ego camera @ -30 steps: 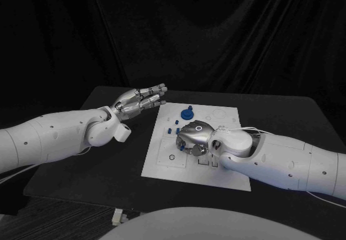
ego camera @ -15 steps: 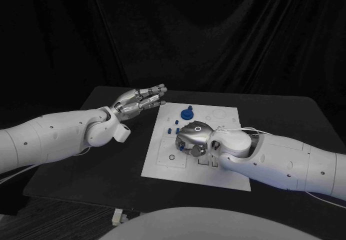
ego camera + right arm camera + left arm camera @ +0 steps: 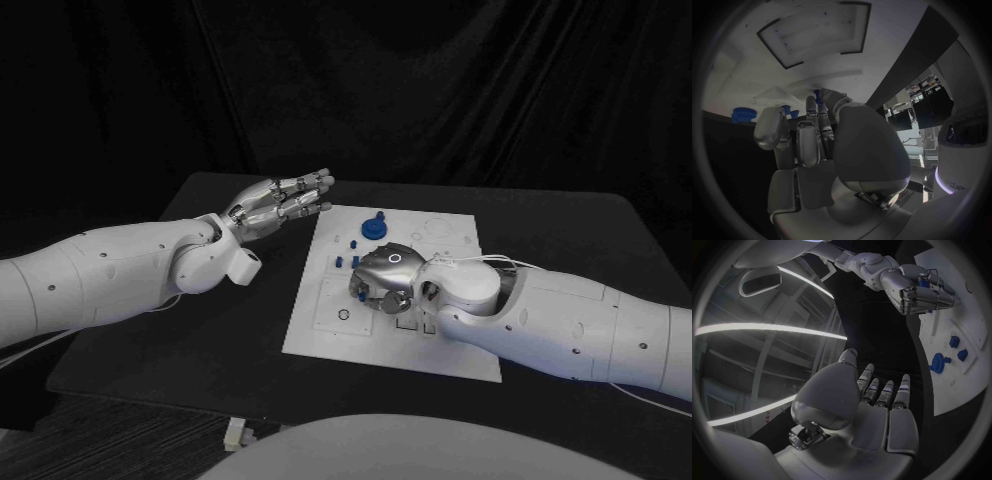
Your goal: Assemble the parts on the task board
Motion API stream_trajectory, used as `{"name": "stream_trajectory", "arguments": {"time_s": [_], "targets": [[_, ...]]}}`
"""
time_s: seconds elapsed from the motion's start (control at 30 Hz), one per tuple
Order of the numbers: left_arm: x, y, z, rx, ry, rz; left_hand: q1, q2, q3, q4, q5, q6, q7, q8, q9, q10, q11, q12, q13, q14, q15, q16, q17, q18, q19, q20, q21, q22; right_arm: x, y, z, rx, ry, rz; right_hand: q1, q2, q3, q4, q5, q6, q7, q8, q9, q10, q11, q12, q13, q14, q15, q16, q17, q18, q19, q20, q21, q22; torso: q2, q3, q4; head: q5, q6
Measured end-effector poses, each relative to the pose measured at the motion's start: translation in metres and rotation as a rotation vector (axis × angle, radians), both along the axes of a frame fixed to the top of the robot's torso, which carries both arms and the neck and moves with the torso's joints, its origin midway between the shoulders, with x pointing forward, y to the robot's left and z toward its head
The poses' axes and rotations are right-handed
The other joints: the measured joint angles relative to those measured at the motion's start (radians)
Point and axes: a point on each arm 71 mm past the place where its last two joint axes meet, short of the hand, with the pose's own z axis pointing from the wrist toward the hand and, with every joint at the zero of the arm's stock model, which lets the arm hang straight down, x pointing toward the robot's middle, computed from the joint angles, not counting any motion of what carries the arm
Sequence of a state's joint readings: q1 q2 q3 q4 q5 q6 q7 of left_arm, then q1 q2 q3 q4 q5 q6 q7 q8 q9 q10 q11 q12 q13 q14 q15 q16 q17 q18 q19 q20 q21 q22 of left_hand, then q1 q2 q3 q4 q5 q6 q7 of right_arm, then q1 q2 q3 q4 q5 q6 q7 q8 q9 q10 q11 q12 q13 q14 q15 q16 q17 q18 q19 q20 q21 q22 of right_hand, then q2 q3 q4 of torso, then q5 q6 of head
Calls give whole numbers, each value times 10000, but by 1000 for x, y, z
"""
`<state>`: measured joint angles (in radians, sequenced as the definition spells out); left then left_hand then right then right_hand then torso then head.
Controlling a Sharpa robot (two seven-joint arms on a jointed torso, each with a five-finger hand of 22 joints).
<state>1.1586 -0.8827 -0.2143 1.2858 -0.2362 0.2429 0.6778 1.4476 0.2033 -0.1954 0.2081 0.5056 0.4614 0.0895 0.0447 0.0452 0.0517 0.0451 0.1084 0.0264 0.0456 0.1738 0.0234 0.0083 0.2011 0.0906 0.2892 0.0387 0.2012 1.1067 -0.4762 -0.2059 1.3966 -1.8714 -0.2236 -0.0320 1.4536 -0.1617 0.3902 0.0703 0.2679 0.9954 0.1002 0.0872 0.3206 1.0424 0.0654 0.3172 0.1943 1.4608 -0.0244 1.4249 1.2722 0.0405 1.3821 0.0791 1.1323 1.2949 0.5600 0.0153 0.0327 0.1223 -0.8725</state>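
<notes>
Right hand (image 3: 387, 280) barely shifted on task board (image 3: 329, 322), pinching blue part (image 3: 819, 95); left hand (image 3: 278, 200) unchanged, released.

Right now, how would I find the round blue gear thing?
Look at the white task board in the middle of the black table. Near its far edge sits the blue gear. It is round and bigger than the small blue pegs nearby.

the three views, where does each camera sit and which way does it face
Head view: on the robot's head, looking down at the task board; both arms show, left hand open, right hand over the board.
Left wrist view: behind the left hand, facing across to the right hand.
Right wrist view: behind the right hand, facing the board.
All three share the board and its blue parts.
</notes>
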Motion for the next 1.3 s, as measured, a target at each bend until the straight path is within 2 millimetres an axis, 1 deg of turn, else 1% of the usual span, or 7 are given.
{"name": "stream_trajectory", "arguments": {"time_s": [0.27,0.37,0.4,0.63,0.77,1.17,1.3], "targets": [[0,0,0,0,12,-2,0,0,0,0,0,2,1,0,0,0,0,0,0,0,0,0,0,-1,0,0,0,0,1,-2,-2,-226,91,-128,-2,-2,-1,3,-183,-704,-323,-90,-232,-335,-25,-8,-2,0,0,-2,-98,3,-104,11,-309,0,0,1,-4,16,0],[0,0,-1,-1,16,-5,0,0,0,0,0,53,51,0,1,0,1,0,0,0,0,0,0,-1,0,0,0,0,2,-3,-3,-257,98,-163,-212,-211,-164,166,-374,-1067,-684,-90,-419,-911,69,-7,0,-2,2,-78,-208,7,-139,-20,-504,0,-3,0,-4,28,0],[0,0,-1,-2,17,-7,0,0,0,0,0,53,50,0,1,0,1,0,0,0,0,0,0,0,0,0,0,0,2,-3,-3,-260,97,-173,-212,-211,-164,167,-375,-1135,-750,-90,-423,-940,44,-7,0,-2,2,-78,-209,637,-233,65,-502,0,-4,0,-4,29,0],[0,1,-1,3,25,-4,0,0,0,0,0,54,50,0,1,0,1,0,0,0,0,0,0,0,0,0,0,0,3,-9,-3,-257,72,-277,-212,-211,-318,318,-493,-1546,-911,-90,-650,-1408,79,-4,6,-8,6,-79,-356,689,-387,48,-850,0,-4,1,-4,22,0],[0,1,-2,2,36,-4,0,0,0,0,0,54,50,1,1,1,1,0,0,0,0,0,0,0,0,0,0,0,4,-15,-2,-141,-2,-353,-212,-210,-761,485,-938,-1903,-1265,-90,-895,-2146,73,16,21,-119,1,-273,-549,689,-532,59,-1237,0,-4,1,-4,1,0],[0,2,-3,7,64,2,38,38,0,0,0,53,51,1,1,2,3,0,0,0,0,0,0,-1,0,0,0,-1,25,-42,40,661,-1294,-648,-215,-210,-1976,1482,-1384,-1996,-1194,-85,-1218,-2850,61,771,180,-264,30,-270,-637,688,-608,108,-1344,0,-5,1,-12,12,0],[-1,2,-3,3,73,3,38,38,0,0,1,52,52,1,1,-2,112,0,0,-4,-3,-1,0,0,-6,0,-4,-102,37,-58,64,1119,-1865,-905,-419,3,-1892,1666,-1379,-1215,-1132,185,-1217,-2312,-40,1357,269,-161,-50,-251,-557,688,-386,41,-1148,0,-11,1,-12,-30,0]]}}
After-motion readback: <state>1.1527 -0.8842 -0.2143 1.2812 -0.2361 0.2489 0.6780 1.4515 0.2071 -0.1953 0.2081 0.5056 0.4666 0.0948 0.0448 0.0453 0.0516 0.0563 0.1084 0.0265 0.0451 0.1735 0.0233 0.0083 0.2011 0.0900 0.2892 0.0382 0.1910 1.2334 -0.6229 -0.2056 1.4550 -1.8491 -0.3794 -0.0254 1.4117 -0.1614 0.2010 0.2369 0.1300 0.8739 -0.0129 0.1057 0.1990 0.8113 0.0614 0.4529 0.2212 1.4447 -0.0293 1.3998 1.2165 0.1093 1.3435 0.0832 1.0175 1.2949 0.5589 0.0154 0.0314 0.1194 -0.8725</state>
